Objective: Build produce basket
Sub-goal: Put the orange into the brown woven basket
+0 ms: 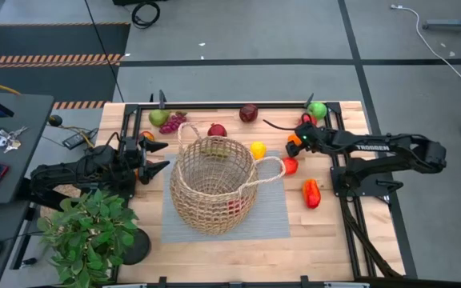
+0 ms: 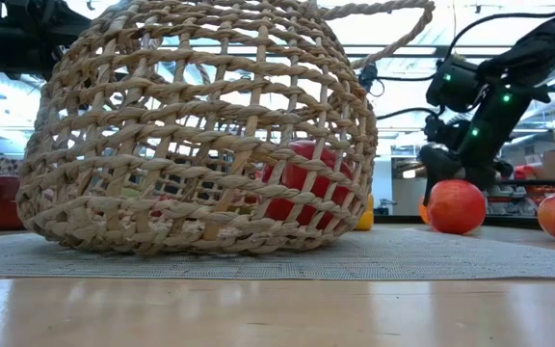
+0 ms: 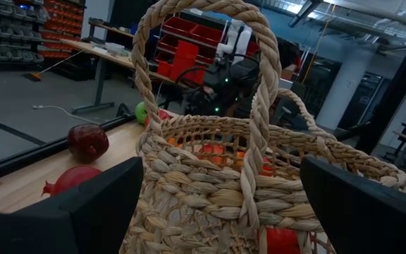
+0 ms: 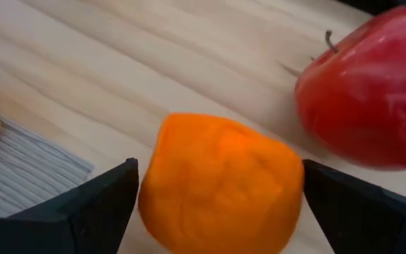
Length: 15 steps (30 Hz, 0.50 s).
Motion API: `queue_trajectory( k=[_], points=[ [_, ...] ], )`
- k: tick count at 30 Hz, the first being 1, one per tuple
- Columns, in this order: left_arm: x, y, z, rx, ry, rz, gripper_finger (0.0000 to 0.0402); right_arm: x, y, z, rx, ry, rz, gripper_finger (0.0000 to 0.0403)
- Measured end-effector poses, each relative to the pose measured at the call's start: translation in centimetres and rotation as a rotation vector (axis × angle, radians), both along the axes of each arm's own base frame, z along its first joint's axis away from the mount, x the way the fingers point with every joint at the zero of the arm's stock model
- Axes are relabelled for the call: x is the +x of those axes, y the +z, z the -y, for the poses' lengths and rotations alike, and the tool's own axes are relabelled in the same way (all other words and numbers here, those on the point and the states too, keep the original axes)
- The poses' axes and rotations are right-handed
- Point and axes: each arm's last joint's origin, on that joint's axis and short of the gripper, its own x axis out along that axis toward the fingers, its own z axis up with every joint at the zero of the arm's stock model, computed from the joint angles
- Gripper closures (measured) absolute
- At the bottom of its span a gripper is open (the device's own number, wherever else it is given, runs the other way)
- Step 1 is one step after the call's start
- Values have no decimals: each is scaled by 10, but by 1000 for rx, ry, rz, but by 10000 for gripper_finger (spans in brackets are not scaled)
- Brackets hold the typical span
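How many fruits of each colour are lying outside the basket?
Green: 2, pear and apple.
Purple: 1, grapes.
Dark maroon piece: 1.
Red pieces: 5.
Yellow piece: 1.
Orange pieces: 2.
Total: 12, hidden ones uncounted.

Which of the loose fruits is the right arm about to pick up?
Likely the orange piece: it sits between the open fingers of the right tool, on the bare wood. The red apple lies beside it, outside the fingers.
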Motion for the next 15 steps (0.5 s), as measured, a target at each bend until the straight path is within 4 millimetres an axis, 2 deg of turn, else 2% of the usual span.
queue_trajectory(
  k=[8, 15],
  points=[
    [0, 0, 0, 0, 0, 0, 12, 6, -9, 3, 11, 0, -22, 14],
    [0, 0, 0, 0, 0, 0, 12, 9, -13, 5, 5, 1, -30, 56]
  ],
)
